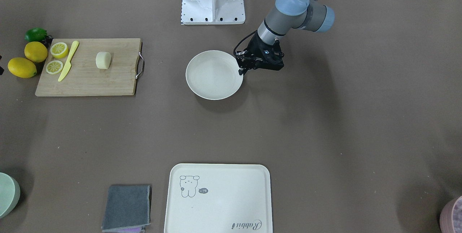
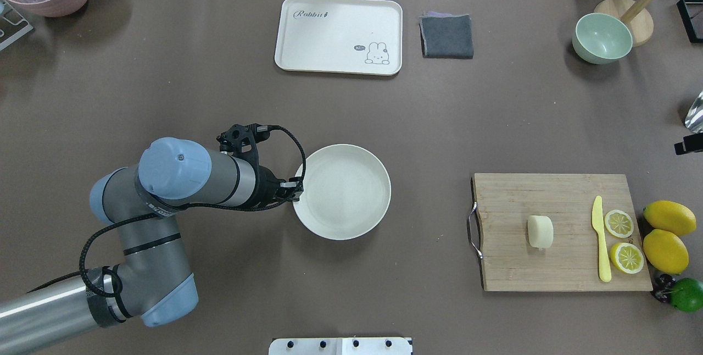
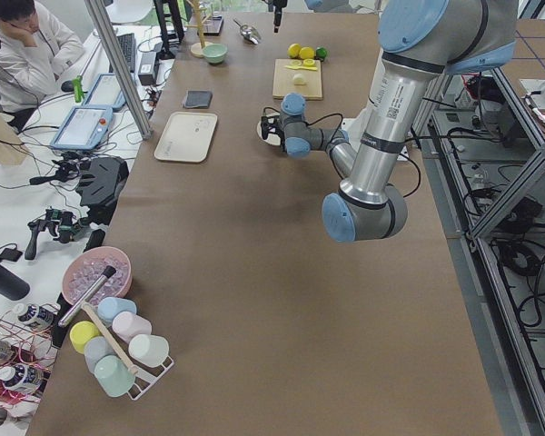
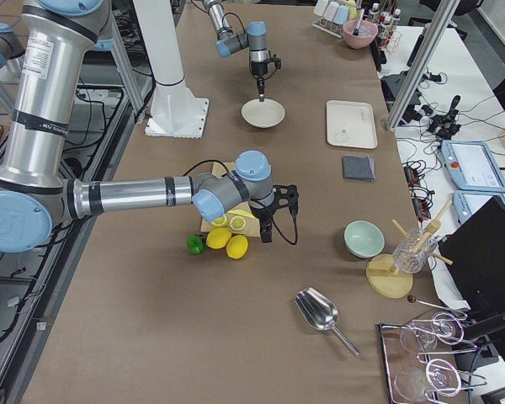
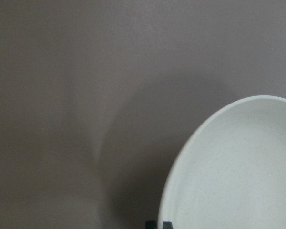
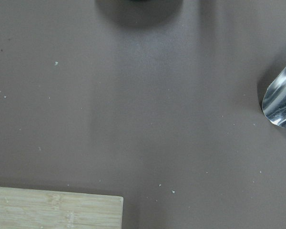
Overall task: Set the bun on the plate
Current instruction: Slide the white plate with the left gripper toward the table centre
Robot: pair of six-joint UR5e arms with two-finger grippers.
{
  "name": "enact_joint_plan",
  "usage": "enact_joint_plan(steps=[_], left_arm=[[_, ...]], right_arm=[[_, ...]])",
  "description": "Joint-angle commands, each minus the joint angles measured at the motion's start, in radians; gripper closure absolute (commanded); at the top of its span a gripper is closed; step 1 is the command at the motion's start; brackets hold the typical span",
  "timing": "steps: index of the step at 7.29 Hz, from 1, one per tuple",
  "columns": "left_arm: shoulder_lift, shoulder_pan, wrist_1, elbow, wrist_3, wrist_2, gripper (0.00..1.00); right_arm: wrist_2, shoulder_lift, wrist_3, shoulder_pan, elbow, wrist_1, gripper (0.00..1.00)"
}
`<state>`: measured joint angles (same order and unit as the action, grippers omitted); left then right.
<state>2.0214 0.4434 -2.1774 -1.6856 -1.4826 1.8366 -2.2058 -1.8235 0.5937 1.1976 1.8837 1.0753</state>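
The pale cream bun (image 2: 540, 231) (image 1: 103, 60) lies on a wooden cutting board (image 2: 554, 201), far to the right of the plate. The round off-white plate (image 2: 343, 193) (image 1: 213, 76) (image 5: 238, 171) is held just above mid-table with nothing on it. My left gripper (image 2: 296, 187) (image 1: 241, 70) (image 5: 158, 225) points down at the plate's left rim, its fingers close together with the rim between them. My right gripper (image 4: 268, 234) (image 3: 274, 23) hangs near the lemons beyond the board. It is open.
On the board lie a yellow knife (image 2: 601, 239) and two lemon slices (image 2: 619, 223). Lemons (image 2: 667, 234) and a lime (image 2: 686, 294) sit beside it. A cream tray (image 2: 339, 35), grey cloth (image 2: 446, 36), green bowl (image 2: 602, 38) and metal scoop (image 2: 695, 112) lie farther back. A person (image 3: 27, 45) sits at the side.
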Motion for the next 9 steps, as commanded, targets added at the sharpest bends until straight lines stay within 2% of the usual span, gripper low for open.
enact_joint_plan(steps=[1, 2, 3, 4, 5, 7, 9], left_arm=[[0.002, -0.025, 0.004, 0.007, 0.001, -0.037, 1.0], [0.003, -0.025, 0.004, 0.007, 0.001, -0.039, 1.0], [-0.001, -0.025, 0.004, 0.007, 0.002, -0.039, 0.84], [-0.001, -0.025, 0.004, 0.007, 0.004, -0.039, 0.37], [-0.001, -0.025, 0.004, 0.003, 0.004, -0.039, 0.02], [-0.01, 0.007, 0.013, -0.035, 0.008, -0.023, 0.02], [-0.067, 0.159, 0.098, -0.106, 0.133, 0.137, 0.02]], right_arm=[[0.0, 0.0, 0.0, 0.0, 0.0, 0.0, 0.0], [0.0, 0.0, 0.0, 0.0, 0.0, 0.0, 0.0], [0.001, 0.0, 0.0, 0.0, 0.0, 0.0, 0.0], [0.001, 0.0, 0.0, -0.001, 0.0, 0.0, 0.0], [0.004, 0.001, 0.0, -0.001, 0.0, 0.0, 0.0], [0.003, 0.001, 0.082, -0.003, 0.046, 0.008, 0.0], [0.006, 0.004, 0.191, -0.061, 0.081, 0.011, 0.01]])
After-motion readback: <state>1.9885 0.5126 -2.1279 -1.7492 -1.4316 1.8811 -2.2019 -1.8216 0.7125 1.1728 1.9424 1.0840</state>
